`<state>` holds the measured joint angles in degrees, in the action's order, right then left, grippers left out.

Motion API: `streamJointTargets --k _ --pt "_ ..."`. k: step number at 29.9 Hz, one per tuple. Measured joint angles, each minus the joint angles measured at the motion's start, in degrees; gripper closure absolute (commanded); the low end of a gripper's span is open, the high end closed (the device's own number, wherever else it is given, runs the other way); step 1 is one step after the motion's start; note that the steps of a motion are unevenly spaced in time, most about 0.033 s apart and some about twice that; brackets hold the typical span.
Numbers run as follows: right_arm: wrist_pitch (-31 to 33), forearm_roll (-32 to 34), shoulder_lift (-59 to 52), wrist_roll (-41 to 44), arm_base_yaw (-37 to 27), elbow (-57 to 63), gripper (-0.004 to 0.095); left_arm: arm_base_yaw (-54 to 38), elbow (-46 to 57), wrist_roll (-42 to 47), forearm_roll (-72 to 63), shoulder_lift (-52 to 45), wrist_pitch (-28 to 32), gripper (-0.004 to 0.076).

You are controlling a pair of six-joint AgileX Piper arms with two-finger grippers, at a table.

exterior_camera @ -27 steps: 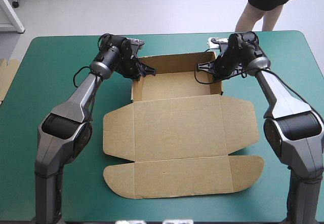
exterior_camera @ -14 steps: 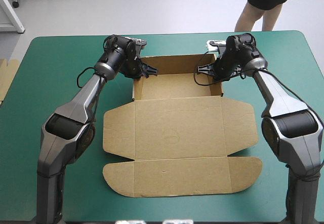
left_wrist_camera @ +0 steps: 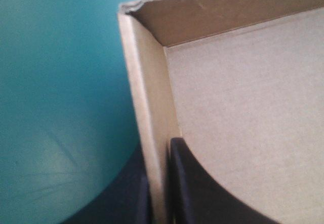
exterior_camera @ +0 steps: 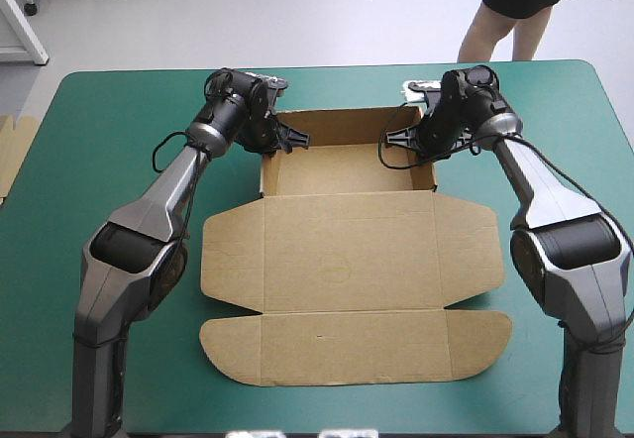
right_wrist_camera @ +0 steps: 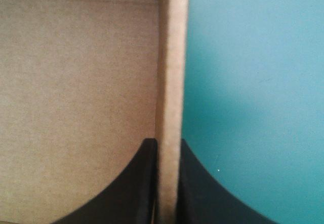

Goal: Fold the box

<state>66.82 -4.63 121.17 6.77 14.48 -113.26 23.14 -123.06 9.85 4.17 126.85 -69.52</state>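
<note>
As left hand (left_wrist_camera: pixel 159 152) and right hand (right_wrist_camera: pixel 167 144) pinch fibrous walls — the box (exterior_camera: pixel 347 250) gapes.

The box (exterior_camera: pixel 347 250) is made of brown board, matt and finely fibrous, its cut edge left ragged. The surface (exterior_camera: pixel 119 91) is covered in smooth, faintly sheened teal-green. The black fingers (right_wrist_camera: pixel 134 193) of the right pincer (right_wrist_camera: pixel 167 142) are seen smooth and dull.

There were no words, numbers or signs to read in any view. The brown box (exterior_camera: pixel 347 260) was plain board with nothing printed on it. The teal-green desk (exterior_camera: pixel 99 161) had no writing on it either.
</note>
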Motion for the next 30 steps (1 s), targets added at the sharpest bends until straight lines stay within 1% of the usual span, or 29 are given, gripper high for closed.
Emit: streamJointTargets --k 1,3,4,6,8,9,14,23,27,30 --pt "0.05 0.00 0.01 -0.18 0.00 0.00 0.0590 0.00 0.00 -0.17 0.00 0.00 0.19 0.0607" --pt "0.05 -0.06 0.06 -0.44 0.00 0.00 0.0453 0.00 0.00 -1.00 0.28 0.00 0.74 0.0489" --pt "0.05 -0.06 0.06 -0.49 0.00 0.00 0.0399 0.06 0.08 -1.59 0.39 0.00 0.85 0.0437" --pt "-0.13 0.17 0.01 -0.49 0.00 0.00 0.0350 0.06 0.49 -2.26 0.65 0.20 0.98 0.0314" --pt "-0.58 0.28 -0.30 -0.49 0.00 0.00 0.0349 0.06 0.78 -2.64 1.34 0.44 0.82 0.0249" --pt "-0.73 0.43 -0.50 -0.51 0.00 0.00 0.0348 0.06 0.91 -2.63 1.71 0.44 0.82 0.0237" --pt "-0.77 0.48 -2.06 -0.62 -0.24 -0.02 0.0348 0.06 0.91 -2.63 1.87 -0.85 0.82 0.0237" --pt "-0.06 0.48 -6.19 -0.62 -0.90 -0.02 0.0351 0.06 0.91 -3.53 1.50 -6.41 1.25 0.0237" --pt "1.04 0.48 -9.50 -1.21 -0.90 -0.02 0.0384 0.06 0.91 -4.14 1.62 -10.03 -0.01 0.0239" --pt "1.48 0.48 -12.32 -1.98 -0.90 -0.02 0.0429 0.06 0.91 -4.29 1.88 -13.28 -0.64 0.0262"
